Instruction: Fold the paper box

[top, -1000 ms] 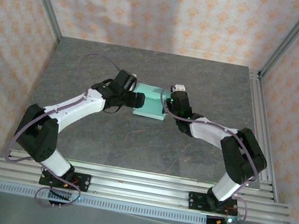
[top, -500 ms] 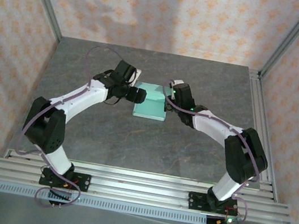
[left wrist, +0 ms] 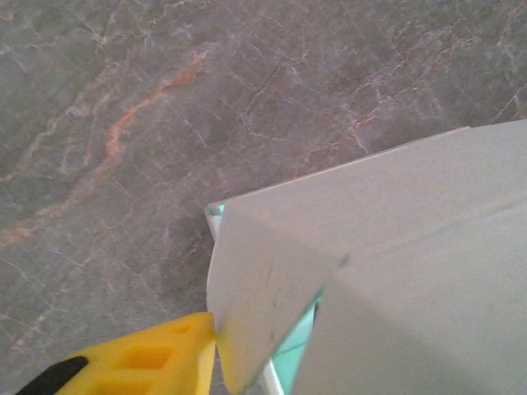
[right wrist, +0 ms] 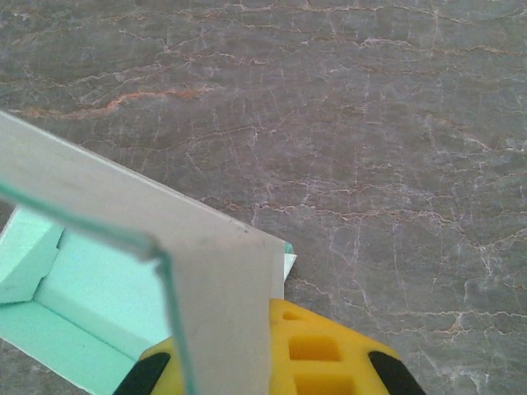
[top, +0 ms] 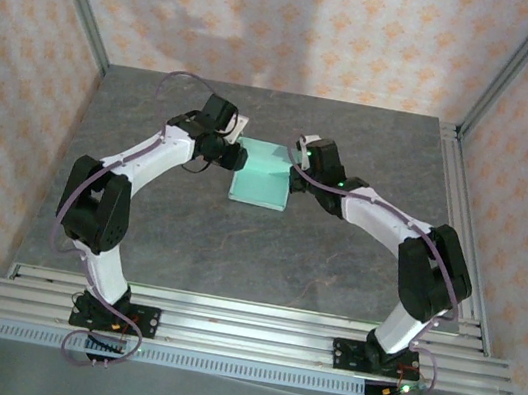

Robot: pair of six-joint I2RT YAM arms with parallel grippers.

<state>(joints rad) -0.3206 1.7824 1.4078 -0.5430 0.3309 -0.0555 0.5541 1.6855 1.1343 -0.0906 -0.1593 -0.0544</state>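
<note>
The left gripper [top: 231,154] meets the paper box [top: 262,177] at the box's 10 o'clock corner. In the left wrist view one yellow fingertip [left wrist: 156,362] touches the lower edge of a raised white-backed flap. Its partner is hidden, so I cannot tell whether that claw is apart or pinched on the card. The placement suits turning this end flap inward.

The box is mint-green card, lying flat-bottomed on the grey stone table [top: 234,253], a little toward 12 o'clock from the middle, between the two wrists.

At its 2 o'clock corner the right gripper [top: 296,170] has its jaws together, clamped on an upright panel of card. The right wrist view has that panel standing across the yellow finger, with the green interior and a folded corner at 8 o'clock. Holding this wall probably steadies the box against the left arm's push.

Around them, papered walls [top: 303,22] rise at 12 o'clock and aluminium rails [top: 244,318] run at 6 o'clock, well apart from the work. The raised flaps themselves are the likeliest obstruction.
</note>
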